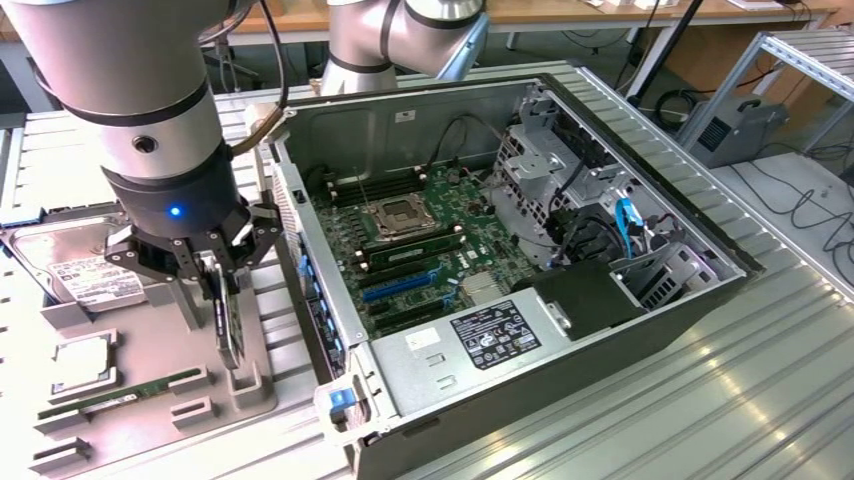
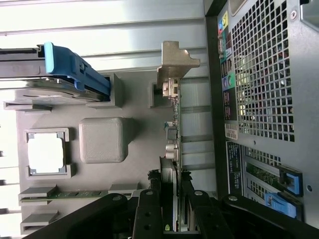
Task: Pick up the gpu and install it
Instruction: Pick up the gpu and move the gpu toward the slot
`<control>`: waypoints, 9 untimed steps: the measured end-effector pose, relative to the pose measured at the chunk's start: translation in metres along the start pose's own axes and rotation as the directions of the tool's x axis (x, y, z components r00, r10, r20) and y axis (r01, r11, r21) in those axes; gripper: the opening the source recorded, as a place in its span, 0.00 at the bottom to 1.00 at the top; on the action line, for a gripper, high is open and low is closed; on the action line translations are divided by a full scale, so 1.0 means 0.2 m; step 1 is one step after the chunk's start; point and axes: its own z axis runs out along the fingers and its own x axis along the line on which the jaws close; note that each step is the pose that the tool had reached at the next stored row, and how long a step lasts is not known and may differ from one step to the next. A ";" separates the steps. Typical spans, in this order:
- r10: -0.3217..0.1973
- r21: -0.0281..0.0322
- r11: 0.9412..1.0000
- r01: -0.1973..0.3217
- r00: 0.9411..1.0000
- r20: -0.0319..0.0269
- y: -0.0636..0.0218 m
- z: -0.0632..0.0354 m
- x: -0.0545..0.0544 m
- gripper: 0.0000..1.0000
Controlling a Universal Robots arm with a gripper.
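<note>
Grey tray (image 1: pixel 158 345): one, lying in the lower left of the exterior view beside the open computer case (image 1: pixel 400 120); its moulded holders are carrying three parts, the gpu being held above them.
Parts counted: one gpu (image 1: pixel 231 335), one hard drive (image 1: pixel 74 270), one processor (image 1: pixel 83 362), one memory stick (image 1: pixel 120 395).
Arm and gripper: one arm (image 1: pixel 134 100) is hanging in from the upper left of the exterior view, with one gripper (image 1: pixel 220 300) sitting over the gpu.
Fingers (image 2: pixel 152 204): two, one standing on each flat face of the gpu (image 2: pixel 173 134) and pinching it between them, as the wrist view is showing.
Gpu position: held with its long edge down, lower edge lifted clear of the tray's slot, just beside the case wall.
Gpu axis: running lengthwise along the case's near wall, from mid-left towards the lower edge of the exterior view; the silver bracket (image 2: pixel 175 62) is sitting at the end away from the gripper (image 2: pixel 170 199).
Hidden or unclear: the gripper is covering the card's upper part in the exterior view; the wrist view is presenting the card edge-on, so its faces are not readable; the left frame edge is cutting off the hard drive.
</note>
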 end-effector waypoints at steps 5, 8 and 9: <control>0.000 0.000 1.000 0.000 1.000 0.000 0.001 -0.013 0.00 0.26; 0.000 0.000 1.000 0.000 1.000 0.000 0.001 -0.015 0.00 0.26; 0.000 0.000 1.000 0.000 1.000 0.000 0.001 -0.016 0.00 0.26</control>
